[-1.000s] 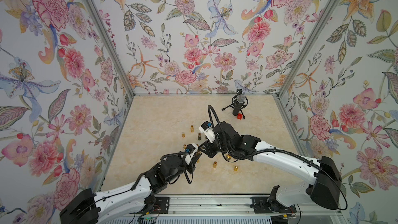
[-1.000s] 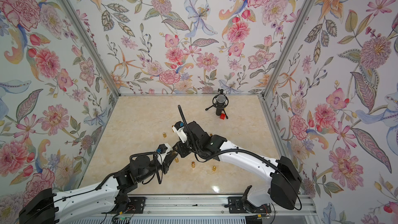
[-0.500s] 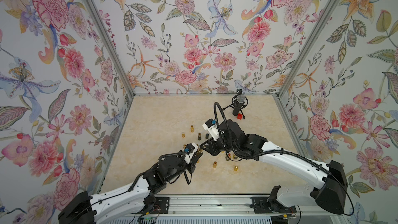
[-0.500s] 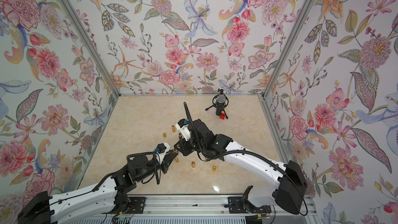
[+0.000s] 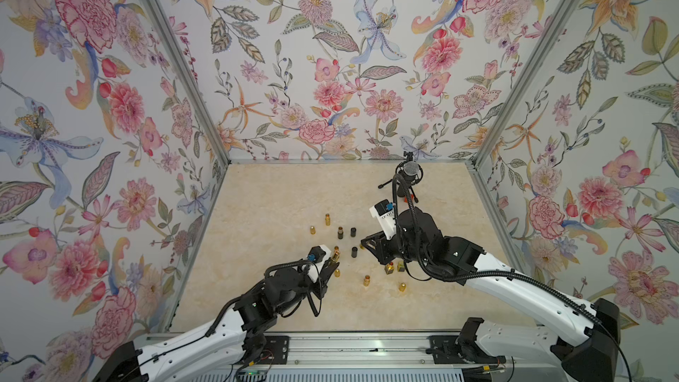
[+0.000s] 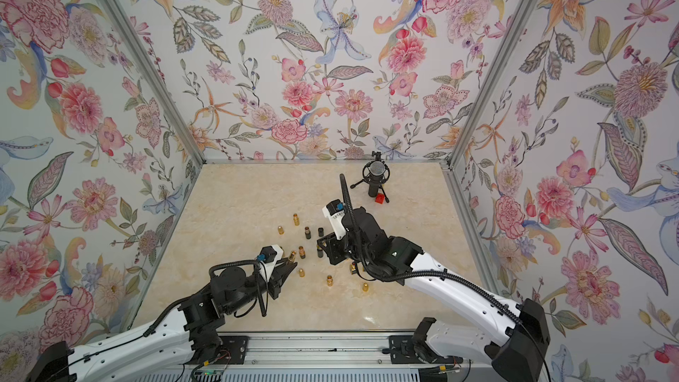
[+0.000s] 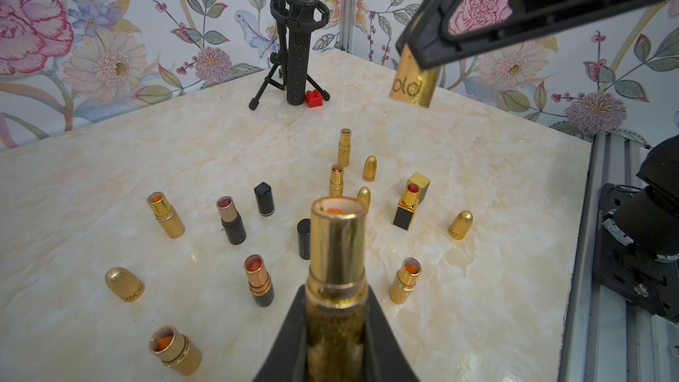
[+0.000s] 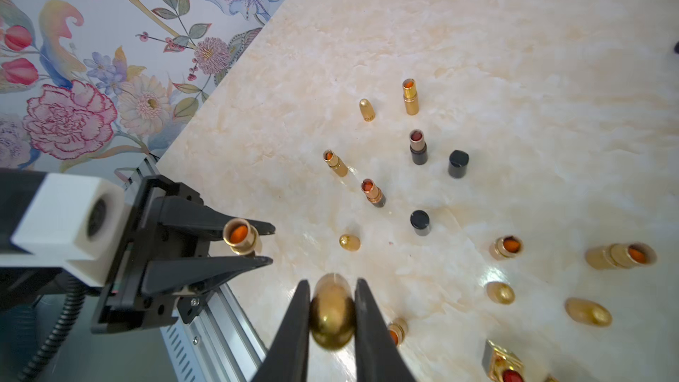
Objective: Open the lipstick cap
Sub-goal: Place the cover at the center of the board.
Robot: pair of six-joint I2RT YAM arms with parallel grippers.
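My left gripper [image 7: 336, 288] is shut on a gold lipstick [image 7: 338, 244] whose open top shows an orange stick. The same lipstick [image 5: 335, 256] tilts up out of the left gripper [image 5: 331, 265] in both top views. My right gripper [image 8: 331, 288] is shut on the lipstick's rounded gold cap [image 8: 331, 312], held clear of the tube. In the left wrist view the cap [image 7: 415, 80] hangs in the air past the tube. In the right wrist view the uncapped lipstick [image 8: 240, 237] sits between the left fingers [image 8: 257, 227]. The right gripper [image 5: 366, 243] hovers to the right of the left one.
Several opened lipsticks and loose gold and black caps stand on the marble table [image 5: 279, 196], such as a black cap [image 5: 354, 251] and a square black-and-gold lipstick [image 7: 406, 207]. A microphone on a tripod [image 5: 410, 174] and a red brick [image 6: 381, 198] stand at the back.
The right gripper has drawn back to the right from the left gripper, taking the gold cap off the lipstick. The left gripper has stayed nearly still with the tube.
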